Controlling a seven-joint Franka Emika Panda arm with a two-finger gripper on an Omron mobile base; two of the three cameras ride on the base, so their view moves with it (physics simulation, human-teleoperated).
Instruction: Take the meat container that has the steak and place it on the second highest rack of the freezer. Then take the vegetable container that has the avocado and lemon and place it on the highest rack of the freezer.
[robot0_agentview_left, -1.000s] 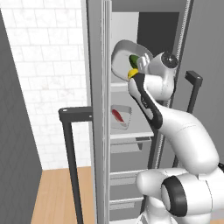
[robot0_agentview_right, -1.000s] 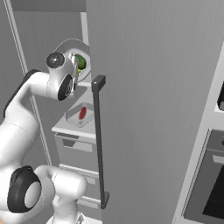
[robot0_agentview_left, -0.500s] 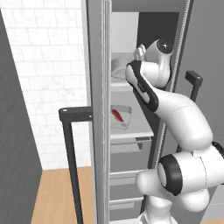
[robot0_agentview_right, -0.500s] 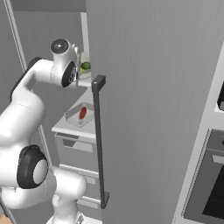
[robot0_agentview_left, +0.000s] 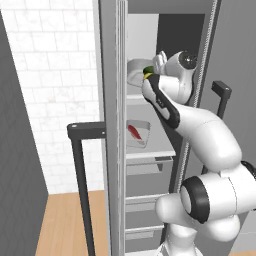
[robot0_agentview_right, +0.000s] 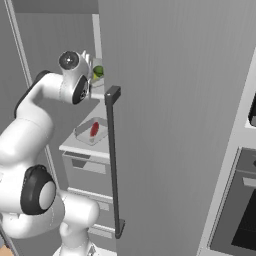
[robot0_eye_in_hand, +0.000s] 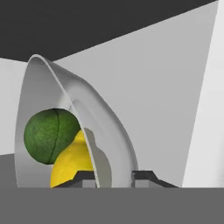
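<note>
Hand view: tool grips bowl rim; avocado, lemon inside.

in the hand view the two dark finger tips of the gripper are cut off by the bottom band, so whether they pinch the rim between them cannot be told. the bright yellow oval lemon is partly behind the wall of the pale grey round-walled container and under the dark green rounded avocado. in the left base view the white arm covers the right part of that container. the thin red steak is too small for its streaks to show.
</note>
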